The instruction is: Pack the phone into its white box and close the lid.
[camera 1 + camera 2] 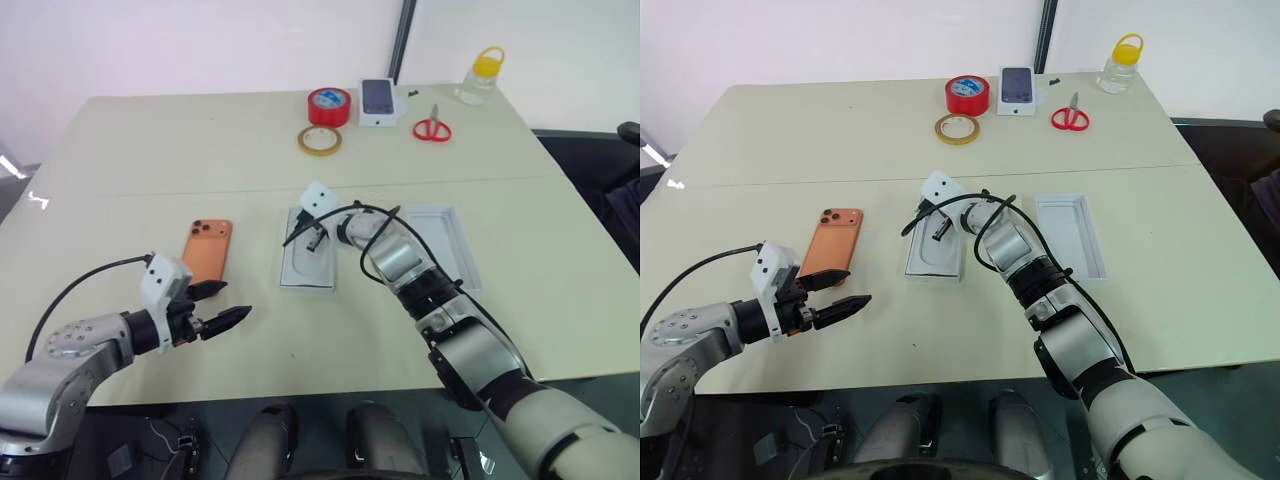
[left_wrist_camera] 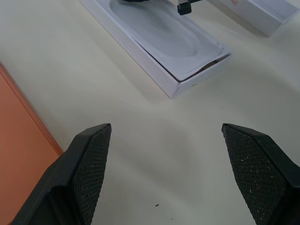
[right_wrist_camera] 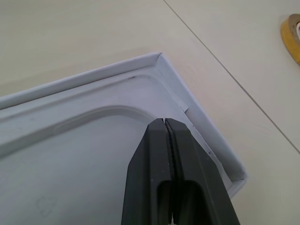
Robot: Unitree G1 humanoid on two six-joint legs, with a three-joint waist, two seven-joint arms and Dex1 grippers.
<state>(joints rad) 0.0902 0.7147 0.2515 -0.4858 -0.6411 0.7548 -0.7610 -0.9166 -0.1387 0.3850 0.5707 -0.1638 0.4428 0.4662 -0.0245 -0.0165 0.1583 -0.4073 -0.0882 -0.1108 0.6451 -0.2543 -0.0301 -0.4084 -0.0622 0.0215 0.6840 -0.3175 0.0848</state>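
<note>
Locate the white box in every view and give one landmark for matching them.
Left eye view: white box, table centre, under the right gripper.
Right eye view: centre, right of the phone.
Left wrist view: upper middle.
Right wrist view.
Landmark: its insert's rounded recess.

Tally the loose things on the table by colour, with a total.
Orange: 1, the slim orange phone
White: 4, the shallow white box, the thin white insert in it, the white tray-like lid, the small white box picturing a dark phone
Red: 2, the red tape roll, the red-handled scissors
Yellowish: 1, the tan tape ring
Clear: 1, the yellow-capped clear bottle
Total: 9
</note>
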